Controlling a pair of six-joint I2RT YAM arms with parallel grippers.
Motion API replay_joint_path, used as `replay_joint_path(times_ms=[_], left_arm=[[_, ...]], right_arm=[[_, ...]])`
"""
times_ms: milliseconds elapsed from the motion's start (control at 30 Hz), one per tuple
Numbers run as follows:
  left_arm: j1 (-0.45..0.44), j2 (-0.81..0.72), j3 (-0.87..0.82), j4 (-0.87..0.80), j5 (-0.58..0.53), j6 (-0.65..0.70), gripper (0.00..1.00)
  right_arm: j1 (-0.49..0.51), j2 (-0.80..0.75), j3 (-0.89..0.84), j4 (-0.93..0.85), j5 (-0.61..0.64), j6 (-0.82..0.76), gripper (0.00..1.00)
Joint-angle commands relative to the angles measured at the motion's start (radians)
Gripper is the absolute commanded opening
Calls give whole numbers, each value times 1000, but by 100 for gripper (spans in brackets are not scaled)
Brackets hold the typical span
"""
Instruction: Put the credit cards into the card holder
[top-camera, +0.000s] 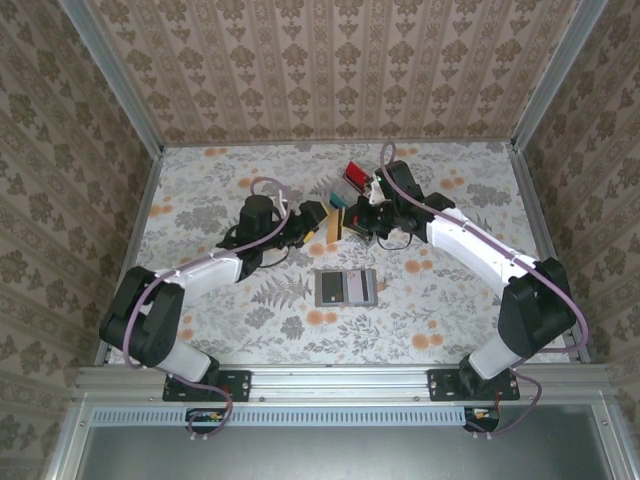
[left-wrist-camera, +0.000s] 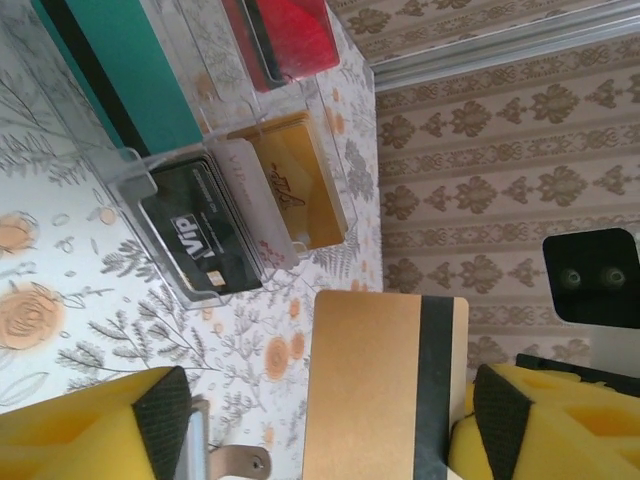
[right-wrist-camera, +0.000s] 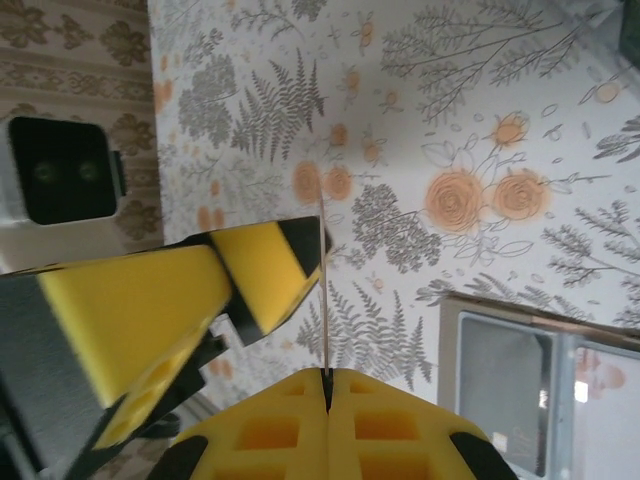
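Observation:
My right gripper (top-camera: 352, 222) is shut on a gold credit card (top-camera: 333, 227) with a black stripe and holds it above the table. In the right wrist view the card (right-wrist-camera: 323, 290) is edge-on, rising from the closed jaws of that gripper (right-wrist-camera: 328, 378). My left gripper (top-camera: 318, 222) is open around the same card (left-wrist-camera: 385, 385). Its right pad (left-wrist-camera: 495, 410) is close to the striped edge and its left pad (left-wrist-camera: 165, 415) stands well away. The grey card holder (top-camera: 346, 287) lies open and flat nearer the arm bases, also in the right wrist view (right-wrist-camera: 500, 390).
A clear slotted rack (left-wrist-camera: 130, 175) stands behind the grippers. It holds a teal card (left-wrist-camera: 130, 70), a red card (left-wrist-camera: 290, 35), a black VIP card (left-wrist-camera: 195, 235) and a gold card (left-wrist-camera: 295, 190). Patterned walls close the table off at the back and sides.

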Motion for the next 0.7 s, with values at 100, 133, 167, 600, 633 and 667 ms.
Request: replay_joint_path(times_ms=[100, 133, 167, 600, 633, 667], left_arm=[[7, 44, -12, 174, 85, -84, 62], [6, 46, -10, 174, 88, -85, 59], [5, 48, -8, 175, 92, -86, 53], [-8, 48, -32, 248, 84, -142, 0], [-10, 47, -33, 254, 83, -148, 0], [-11, 48, -33, 260, 84, -157, 0]], right_arm=[[-17, -31, -43, 111, -96, 90, 0], [-20, -31, -47, 116, -100, 97, 0], [-22, -30, -53, 126, -104, 106, 0], [-50, -25, -102, 248, -184, 157, 9], [-53, -24, -109, 263, -195, 163, 13], [-56, -22, -121, 293, -213, 176, 15]])
